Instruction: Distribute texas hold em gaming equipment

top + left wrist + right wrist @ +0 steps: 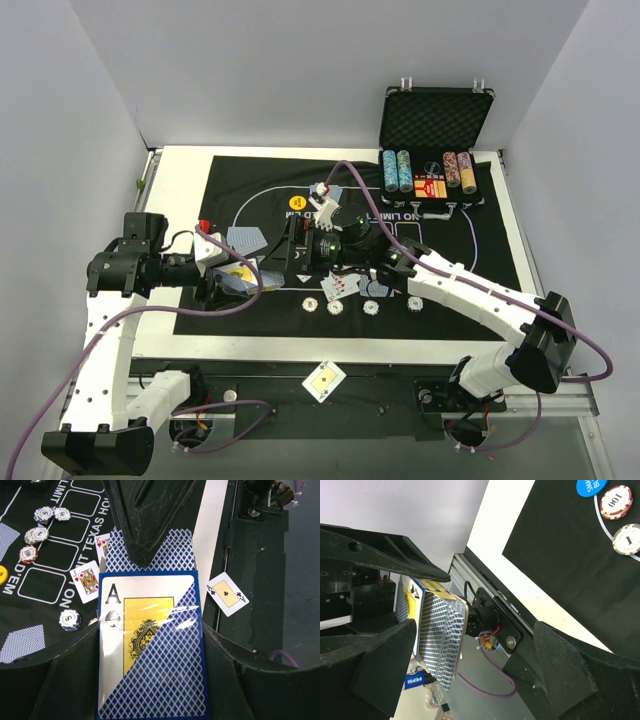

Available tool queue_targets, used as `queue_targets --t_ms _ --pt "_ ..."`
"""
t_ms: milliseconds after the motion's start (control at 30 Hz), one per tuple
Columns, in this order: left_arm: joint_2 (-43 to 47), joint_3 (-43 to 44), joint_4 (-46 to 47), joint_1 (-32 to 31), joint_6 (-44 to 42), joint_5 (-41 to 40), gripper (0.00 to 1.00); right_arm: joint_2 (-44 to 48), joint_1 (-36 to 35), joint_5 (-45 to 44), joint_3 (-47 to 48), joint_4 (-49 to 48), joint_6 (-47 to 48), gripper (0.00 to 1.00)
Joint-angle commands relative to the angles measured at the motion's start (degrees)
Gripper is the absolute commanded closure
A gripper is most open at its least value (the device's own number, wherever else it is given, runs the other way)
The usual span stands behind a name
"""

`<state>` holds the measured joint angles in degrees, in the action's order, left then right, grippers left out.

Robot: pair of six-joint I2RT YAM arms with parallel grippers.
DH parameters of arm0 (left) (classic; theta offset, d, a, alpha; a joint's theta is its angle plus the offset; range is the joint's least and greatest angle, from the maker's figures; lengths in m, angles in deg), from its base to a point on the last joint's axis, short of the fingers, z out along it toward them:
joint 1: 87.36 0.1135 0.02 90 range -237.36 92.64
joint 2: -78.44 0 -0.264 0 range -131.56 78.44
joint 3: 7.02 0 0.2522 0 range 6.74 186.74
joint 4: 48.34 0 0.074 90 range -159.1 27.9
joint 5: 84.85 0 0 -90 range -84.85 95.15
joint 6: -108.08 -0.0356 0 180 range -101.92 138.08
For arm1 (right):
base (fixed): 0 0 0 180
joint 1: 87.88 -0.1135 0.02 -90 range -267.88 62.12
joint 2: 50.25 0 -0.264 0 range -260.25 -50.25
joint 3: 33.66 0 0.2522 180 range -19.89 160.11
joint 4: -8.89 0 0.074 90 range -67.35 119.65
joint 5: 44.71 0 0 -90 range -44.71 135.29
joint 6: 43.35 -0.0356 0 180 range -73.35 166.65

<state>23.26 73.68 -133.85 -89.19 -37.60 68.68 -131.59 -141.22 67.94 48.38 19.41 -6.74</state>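
The black felt mat (480,250) carries white printed outlines and lettering. Over its near edge, the film-wrapped cardboard card box (150,650) shows a blue-and-white diamond lattice and a white face with a yellow panel and black ornament. On the mat, the small round white poker chips (70,620) have dark blue striped edges, and one red-and-white striped chip (28,554) sits among them. The white jack card (86,581) has red pips. The face-down cards (22,642) wear a grey-blue lattice. Off the mat's near edge, the white ace card (227,593) has black clubs and a yellow centre. The round blue button disc (590,485) on the mat bears white lettering.
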Motion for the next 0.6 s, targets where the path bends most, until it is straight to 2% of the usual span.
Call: queue_targets --t_ms 0,267,567 --pt "0.7 2.0 2.0 0.0 0.6 3.9 0.94 -0.1 -0.1 1.3 -1.5 -3.4 -0.7 0.04" --pt "0.7 2.1 2.9 0.0 1.4 4.0 0.94 0.1 0.8 2.4 -3.8 -5.8 -2.1 0.10" --pt "0.6 1.5 4.6 0.0 2.5 3.9 0.94 -1.6 -1.2 2.6 0.6 -3.0 -0.3 0.11"
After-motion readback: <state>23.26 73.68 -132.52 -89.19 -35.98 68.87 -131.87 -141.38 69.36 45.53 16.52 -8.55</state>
